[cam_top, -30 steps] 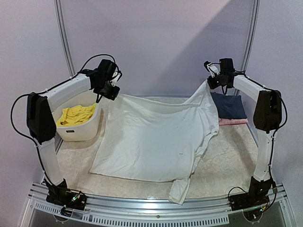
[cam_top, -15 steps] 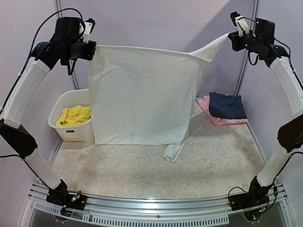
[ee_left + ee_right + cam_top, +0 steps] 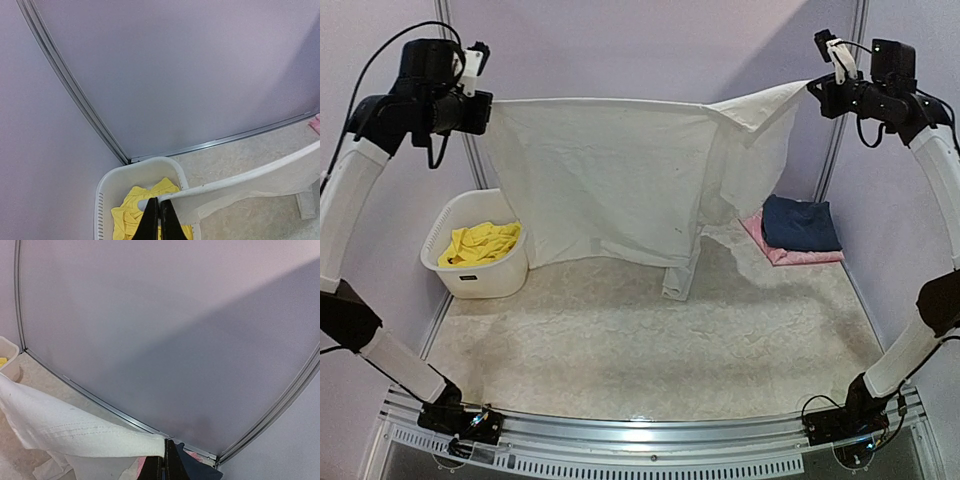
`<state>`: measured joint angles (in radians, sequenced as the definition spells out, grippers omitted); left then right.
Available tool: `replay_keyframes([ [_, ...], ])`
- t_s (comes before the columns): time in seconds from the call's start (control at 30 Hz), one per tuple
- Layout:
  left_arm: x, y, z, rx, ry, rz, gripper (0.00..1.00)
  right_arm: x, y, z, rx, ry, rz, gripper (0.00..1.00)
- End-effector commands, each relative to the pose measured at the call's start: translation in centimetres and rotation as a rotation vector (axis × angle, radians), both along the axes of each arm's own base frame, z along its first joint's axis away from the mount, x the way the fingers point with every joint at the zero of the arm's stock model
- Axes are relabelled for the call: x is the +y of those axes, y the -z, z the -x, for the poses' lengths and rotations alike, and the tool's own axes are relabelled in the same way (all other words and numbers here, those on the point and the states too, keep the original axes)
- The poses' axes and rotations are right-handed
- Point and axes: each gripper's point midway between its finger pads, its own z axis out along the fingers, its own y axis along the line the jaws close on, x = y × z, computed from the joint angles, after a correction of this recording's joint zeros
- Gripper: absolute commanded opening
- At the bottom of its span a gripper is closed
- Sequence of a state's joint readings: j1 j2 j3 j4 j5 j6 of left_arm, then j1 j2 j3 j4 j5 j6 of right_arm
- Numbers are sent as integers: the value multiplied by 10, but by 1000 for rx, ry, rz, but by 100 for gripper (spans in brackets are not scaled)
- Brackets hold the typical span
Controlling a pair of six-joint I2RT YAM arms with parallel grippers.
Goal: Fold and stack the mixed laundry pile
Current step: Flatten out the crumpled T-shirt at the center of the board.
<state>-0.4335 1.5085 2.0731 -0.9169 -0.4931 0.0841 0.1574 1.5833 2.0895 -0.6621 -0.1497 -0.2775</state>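
Top external view: white T-shirt (image 3: 610,190) stretched aloft, unfolded, between left hand (image 3: 488,105) and right hand (image 3: 812,88), each clenched on an upper corner; yellow shorts (image 3: 480,243) waiting in basket (image 3: 480,282); folding and stacking judged largely outstanding.

**Tabletop with a basket and a small stack at the back**

The tabletop (image 3: 650,350) was covered in a pale, mottled, slightly wrinkled sheet. A white plastic basket (image 3: 485,281) stood on it at the far left corner, with yellow shorts (image 3: 480,243) lying crumpled inside. At the far right, a pink cloth (image 3: 798,258) lay flat on the surface, and a dark blue folded garment (image 3: 802,222) rested on top of it. Between them, the lowest fold of a hanging white T-shirt (image 3: 610,180) reached down to the surface; whether it touched could not be told.
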Motion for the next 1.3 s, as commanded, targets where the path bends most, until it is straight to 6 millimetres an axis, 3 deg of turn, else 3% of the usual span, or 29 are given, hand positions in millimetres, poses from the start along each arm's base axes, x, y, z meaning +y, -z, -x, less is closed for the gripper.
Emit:
replay_keyframes([
  [0.0, 14, -58, 64, -132, 59, 107, 0, -6, -70, 77, -162, -46, 13, 0],
  [0.2, -8, -71, 129, -148, 257, 144, 0, -2, -99, 160, -241, -145, 21, 0],
  [0.3, -11, -89, 171, -202, 385, 195, 0, -1, -115, 205, -298, -192, 16, 0],
  [0.4, -3, -111, 203, -264, 466, 266, 0, -3, -133, 243, -367, -215, 2, 0],
  [0.5, 4, -127, 220, -306, 495, 303, 0, -4, -154, 270, -443, -231, -12, 0],
  [0.63, -3, -130, 217, -304, 519, 281, 0, -2, -169, 275, -489, -247, -24, 0],
  [0.7, -8, -125, 204, -287, 496, 252, 0, -1, -168, 262, -476, -245, -22, 0],
  [0.77, -10, -113, 182, -254, 430, 186, 0, 4, -157, 235, -428, -245, -11, 0],
  [0.83, -15, -94, 155, -211, 352, 100, 0, 8, -140, 201, -365, -241, 2, 0],
  [0.93, -31, -50, 114, -120, 285, -7, 0, 19, -94, 145, -226, -260, 24, 0],
  [1.07, -55, 27, 69, 21, 257, -69, 0, 35, 19, 74, 33, -304, 59, 0],
  [1.1, -57, 57, 57, 78, 245, -84, 0, 37, 50, 59, 85, -304, 72, 0],
  [1.2, -60, 126, 26, 197, 216, -106, 0, 36, 145, 22, 207, -275, 102, 0],
  [1.27, -60, 172, 7, 284, 203, -116, 0, 35, 191, 2, 259, -251, 123, 0],
])
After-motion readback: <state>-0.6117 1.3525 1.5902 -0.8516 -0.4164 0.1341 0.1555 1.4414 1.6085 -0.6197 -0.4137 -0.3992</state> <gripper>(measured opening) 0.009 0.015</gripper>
